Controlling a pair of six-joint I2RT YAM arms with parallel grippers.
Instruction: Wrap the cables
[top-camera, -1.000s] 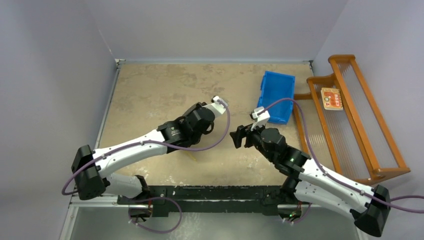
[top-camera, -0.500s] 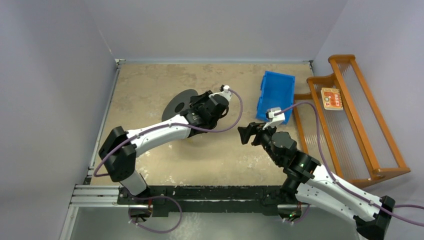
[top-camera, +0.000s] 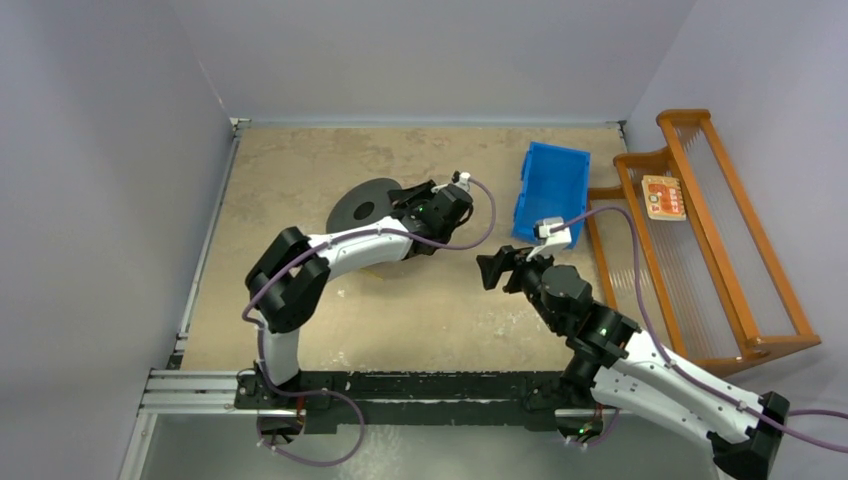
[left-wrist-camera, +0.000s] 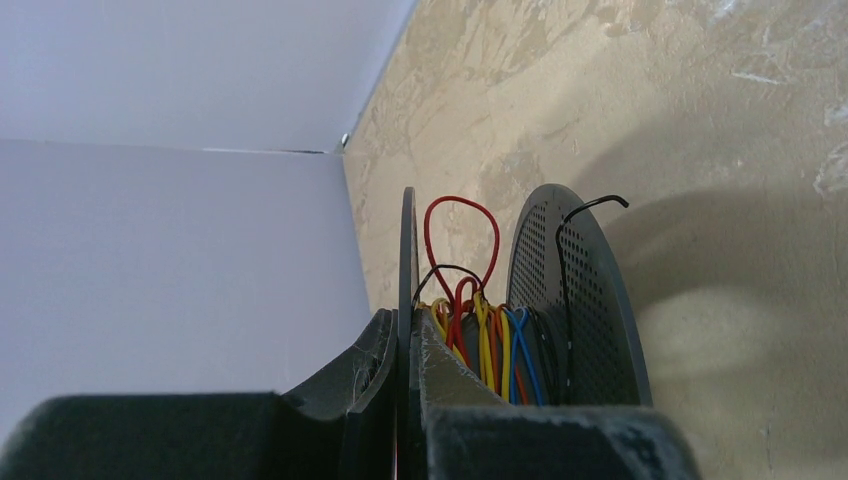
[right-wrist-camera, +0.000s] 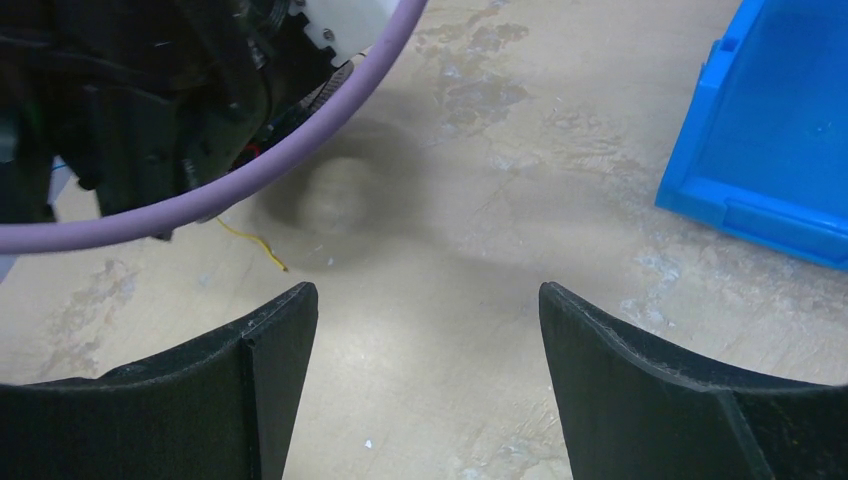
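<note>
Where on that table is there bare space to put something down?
Bare tabletop lies far-left, between the wall and the spool, and near the front edge between the arms. Crowded mid-table: left gripper, right gripper, blue bin.

Left pincer (top-camera: 398, 208) — with spool (top-camera: 358, 207) — farther back

Behind the left end effector (left-wrist-camera: 408, 335) we cannot see the lower windings of the cables (left-wrist-camera: 487, 345) or the base of the spool (left-wrist-camera: 580, 300). Ahead-right of the right end effector (right-wrist-camera: 428, 320), the picture's edge cuts off the blue bin (right-wrist-camera: 770, 140).
</note>
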